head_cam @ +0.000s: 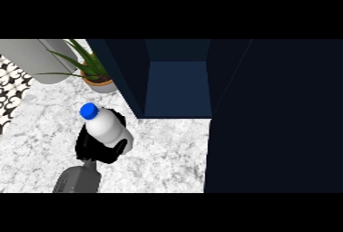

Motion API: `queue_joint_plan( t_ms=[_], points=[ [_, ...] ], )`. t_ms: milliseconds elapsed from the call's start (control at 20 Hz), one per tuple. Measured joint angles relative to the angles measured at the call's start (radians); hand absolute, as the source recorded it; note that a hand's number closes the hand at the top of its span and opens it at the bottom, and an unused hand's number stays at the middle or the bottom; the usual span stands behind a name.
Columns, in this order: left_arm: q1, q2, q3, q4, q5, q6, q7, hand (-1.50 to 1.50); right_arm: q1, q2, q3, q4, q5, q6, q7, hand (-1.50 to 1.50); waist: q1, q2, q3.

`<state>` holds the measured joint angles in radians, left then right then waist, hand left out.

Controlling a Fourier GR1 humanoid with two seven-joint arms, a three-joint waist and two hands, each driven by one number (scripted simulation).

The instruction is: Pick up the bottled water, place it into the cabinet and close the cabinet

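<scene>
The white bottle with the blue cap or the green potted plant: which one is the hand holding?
The white bottle with the blue cap: the black left hand curls round it. The green potted plant stands alone behind.

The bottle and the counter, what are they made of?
The bottle, held in the left robot hand, looks like smooth white plastic with a glossy blue cap; its body shades softly. The counter looks like polished marble or stone, white with grey speckled veins, though it could be laminate.

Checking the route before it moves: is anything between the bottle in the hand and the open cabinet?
Nothing visible. The left hand holds the bottled water; bare counter lies between it and the open cabinet.
</scene>
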<state>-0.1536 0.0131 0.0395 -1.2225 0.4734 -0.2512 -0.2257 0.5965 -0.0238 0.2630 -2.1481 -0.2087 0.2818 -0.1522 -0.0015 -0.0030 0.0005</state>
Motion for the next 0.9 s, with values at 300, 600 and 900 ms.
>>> queue_joint_plan(
  t_ms=[300, 600, 900],
  points=[
    [-0.097, -0.009, -0.101, -0.066, -0.011, 0.186, 0.039, 1.5, 0.007, -0.014, 0.002, -0.012, -0.014, 0.001, 0.0, -1.5, -0.005, 0.001, 0.0],
    [-0.153, 0.013, -0.16, -0.061, -0.017, 0.354, 0.066, 1.5, -0.027, -0.009, 0.01, 0.006, -0.018, -0.016, 0.019, -1.5, 0.001, 0.001, -0.003],
    [-0.163, 0.038, -0.196, -0.053, -0.094, 0.483, 0.038, 1.5, -0.041, -0.022, -0.01, -0.001, -0.046, -0.01, 0.031, -1.5, -0.003, -0.002, -0.005]
  ],
)
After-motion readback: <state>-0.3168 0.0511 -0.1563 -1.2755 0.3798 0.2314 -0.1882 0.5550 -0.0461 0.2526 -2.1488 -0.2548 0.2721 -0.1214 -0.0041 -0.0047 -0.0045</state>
